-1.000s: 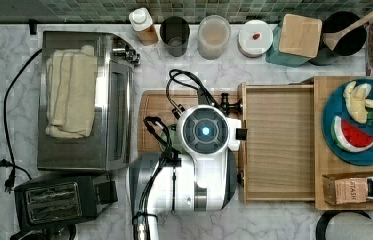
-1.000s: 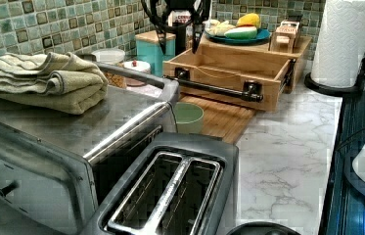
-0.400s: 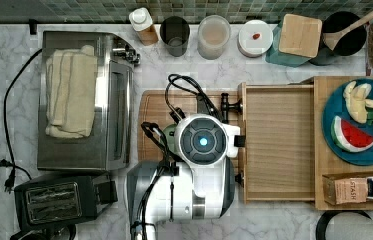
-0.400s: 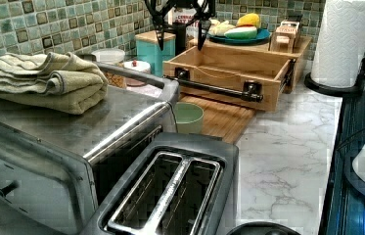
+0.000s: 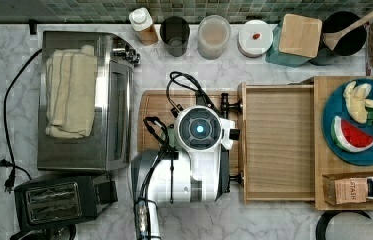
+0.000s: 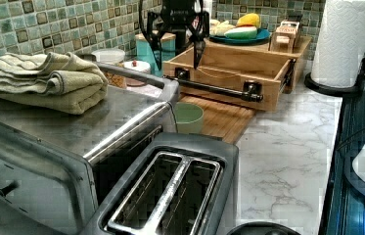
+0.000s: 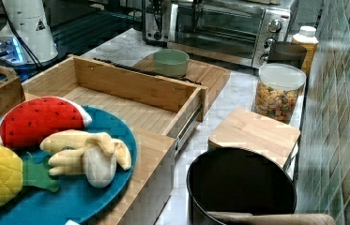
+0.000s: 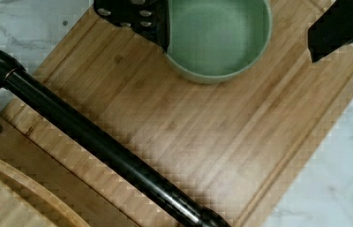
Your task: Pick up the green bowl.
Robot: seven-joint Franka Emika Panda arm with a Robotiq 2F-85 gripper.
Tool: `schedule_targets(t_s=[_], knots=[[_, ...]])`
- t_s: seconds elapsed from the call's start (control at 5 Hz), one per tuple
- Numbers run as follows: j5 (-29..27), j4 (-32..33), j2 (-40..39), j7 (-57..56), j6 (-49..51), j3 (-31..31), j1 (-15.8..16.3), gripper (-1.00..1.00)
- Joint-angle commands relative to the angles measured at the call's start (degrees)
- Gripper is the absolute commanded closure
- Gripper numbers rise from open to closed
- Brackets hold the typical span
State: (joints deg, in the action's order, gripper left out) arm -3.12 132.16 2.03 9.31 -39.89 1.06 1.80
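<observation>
The green bowl [image 6: 188, 117] is small, round and pale green, and stands upright and empty on a bamboo cutting board [image 6: 224, 117] next to the toaster oven. The right view has the green bowl [image 7: 171, 62] behind the wooden tray. My gripper [image 6: 177, 51] hangs open well above the board, its two black fingers spread wide. In the wrist view the green bowl [image 8: 219, 35] lies between the fingers of my gripper [image 8: 239, 52], one finger [image 8: 162, 26] over its rim and the other beyond it. In the top view my arm [image 5: 199, 129] covers the bowl.
A wooden tray [image 5: 279, 145] with a black bar handle [image 8: 93, 142] borders the board. The toaster oven [image 5: 86, 120] with folded towels and a toaster [image 5: 59, 200] stand on the other side. Jars line the back wall. A blue plate [image 5: 359, 120] holds toy fruit. A paper towel roll [image 6: 344, 41] stands on the counter.
My gripper has come down toward the board in the left view, still open. In the top view my arm shifted slightly left. The bowl has not moved.
</observation>
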Motion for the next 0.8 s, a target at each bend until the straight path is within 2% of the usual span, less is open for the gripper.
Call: schedule_targets(t_s=[0.2, 0.4, 0.8], knots=[[-0.7, 6.3, 2.1, 0.6, -2.8, 0.3, 0.1, -1.00], [-2.2, 8.9, 0.9, -2.0, -9.0, 0.7, 0.5, -1.00], [-4.7, 14.0, -0.7, -7.7, -13.8, 0.7, 0.6, -1.00]])
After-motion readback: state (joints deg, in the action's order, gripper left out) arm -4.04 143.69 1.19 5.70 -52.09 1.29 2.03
